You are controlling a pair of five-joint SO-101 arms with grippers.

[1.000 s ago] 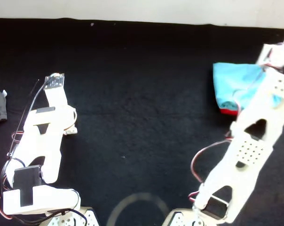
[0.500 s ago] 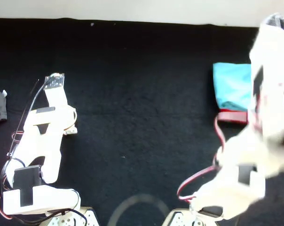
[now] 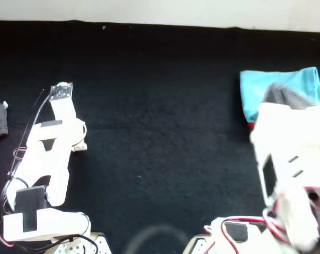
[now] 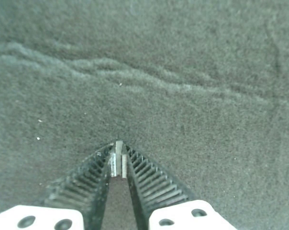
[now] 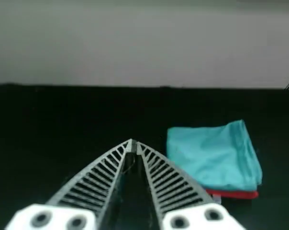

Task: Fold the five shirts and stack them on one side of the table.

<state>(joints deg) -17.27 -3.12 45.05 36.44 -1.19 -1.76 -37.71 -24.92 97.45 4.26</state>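
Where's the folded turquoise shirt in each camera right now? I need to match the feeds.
High view: the folded turquoise shirt lies at the table's far right, its near part covered by the right arm.
Left wrist view: black felt table cover beneath the shut left end effector.
Right wrist view: beyond the shut right end effector, off to one side.
Shared landmark: the red fabric edge under the shirt, in the high and right wrist views.

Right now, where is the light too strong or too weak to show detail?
High view: the right arm glares plain white; the black table shows no texture. Left wrist view: even light, the table's wrinkles show. Right wrist view: the wall is bright, the table nearly black, the blue shirt well lit.
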